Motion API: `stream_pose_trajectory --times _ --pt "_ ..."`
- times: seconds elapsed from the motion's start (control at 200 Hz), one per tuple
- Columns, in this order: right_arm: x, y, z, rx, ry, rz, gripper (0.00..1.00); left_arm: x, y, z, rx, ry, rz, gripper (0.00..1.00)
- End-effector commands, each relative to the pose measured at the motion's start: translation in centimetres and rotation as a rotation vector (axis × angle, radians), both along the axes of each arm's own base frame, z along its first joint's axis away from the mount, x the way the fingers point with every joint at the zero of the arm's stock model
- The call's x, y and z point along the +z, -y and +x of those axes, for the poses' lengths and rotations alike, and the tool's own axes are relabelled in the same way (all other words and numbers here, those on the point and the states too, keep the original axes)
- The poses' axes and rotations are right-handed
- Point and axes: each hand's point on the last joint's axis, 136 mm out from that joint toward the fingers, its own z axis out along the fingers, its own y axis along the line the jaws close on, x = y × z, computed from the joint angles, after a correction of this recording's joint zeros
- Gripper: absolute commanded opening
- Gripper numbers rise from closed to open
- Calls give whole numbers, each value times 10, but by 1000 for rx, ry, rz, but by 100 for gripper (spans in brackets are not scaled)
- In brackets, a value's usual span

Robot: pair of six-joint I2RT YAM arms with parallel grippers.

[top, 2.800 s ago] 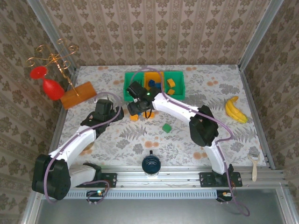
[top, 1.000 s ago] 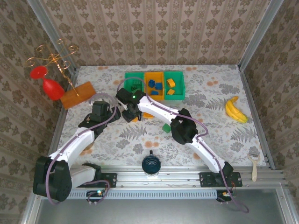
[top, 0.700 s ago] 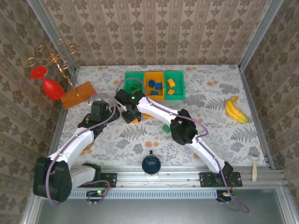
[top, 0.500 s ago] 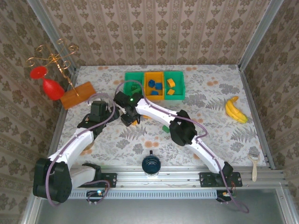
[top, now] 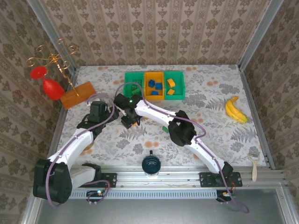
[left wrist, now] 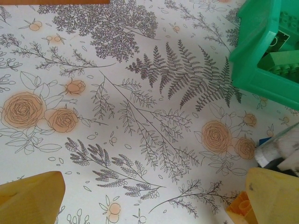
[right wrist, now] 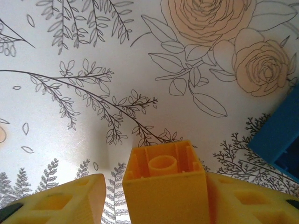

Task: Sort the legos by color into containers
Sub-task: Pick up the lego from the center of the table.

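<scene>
**Right gripper closing around 1 orange-yellow brick; bins lie far and right**

The 2 fingers of the right gripper (top: 129,120) are closing around an orange-yellow brick (right wrist: 164,175). The brick is seen end-on, hollow side toward the wrist camera, so any long axis runs along the fingers. It sits mid-worktop, left of centre. The 3 containers (top: 159,97) lie beyond it at the far edge. The rightmost green bin (top: 175,97) holds orange-yellow bricks (top: 171,84), so the carry likely runs far and right. The left gripper (left wrist: 152,198), spread and empty, hovers just beside, near the left green bin (left wrist: 261,70).
</scene>
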Motion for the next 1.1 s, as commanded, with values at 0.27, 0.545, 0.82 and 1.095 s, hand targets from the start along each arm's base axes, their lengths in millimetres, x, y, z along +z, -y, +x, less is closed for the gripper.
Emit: stream_pose_trajectory --times 0.27,0.545,0.82,1.095 --pt "-26 7 -12 -5 -65 -44 38 2 -11 -7 47 15 -14 100" --pt "10 2 -7 -17 -8 32 23 2 -16 -8 62 14 -18 100" --pt "63 21 10 -96 90 125 17 5 -24 -12 86 27 -20 100" --pt "107 81 42 -276 207 180 15 6 -28 -15 96 33 -33 100"
